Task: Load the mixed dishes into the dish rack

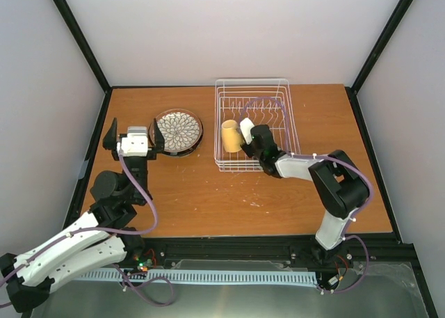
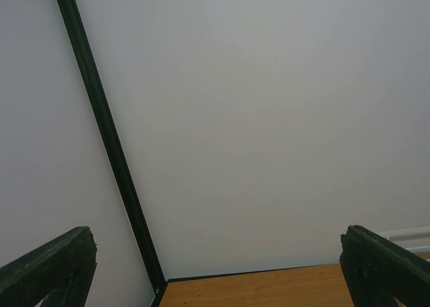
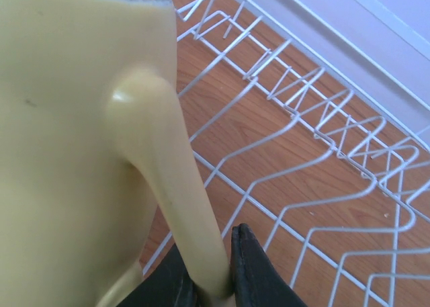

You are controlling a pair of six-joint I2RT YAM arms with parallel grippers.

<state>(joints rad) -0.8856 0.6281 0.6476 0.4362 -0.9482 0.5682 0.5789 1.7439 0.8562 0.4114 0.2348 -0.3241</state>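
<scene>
The yellow mug (image 1: 230, 136) lies on its side in the near left part of the white wire dish rack (image 1: 278, 102). My right gripper (image 1: 247, 141) is shut on the mug's handle. In the right wrist view the mug (image 3: 67, 119) fills the left side, the handle (image 3: 168, 186) is pinched between my black fingertips (image 3: 252, 267), and the rack wires (image 3: 316, 142) lie beneath. The white petal-patterned plate (image 1: 179, 129) lies on the table left of the rack, on top of other dishes I cannot make out. My left gripper (image 1: 135, 138) is open and empty, just left of that plate.
The left wrist view shows only the grey wall, a black corner post (image 2: 101, 119) and a strip of wooden table (image 2: 269, 287) between my spread fingers (image 2: 47, 270). The rack's upright prongs (image 1: 268, 113) stand in its far half. Black frame rails border the table.
</scene>
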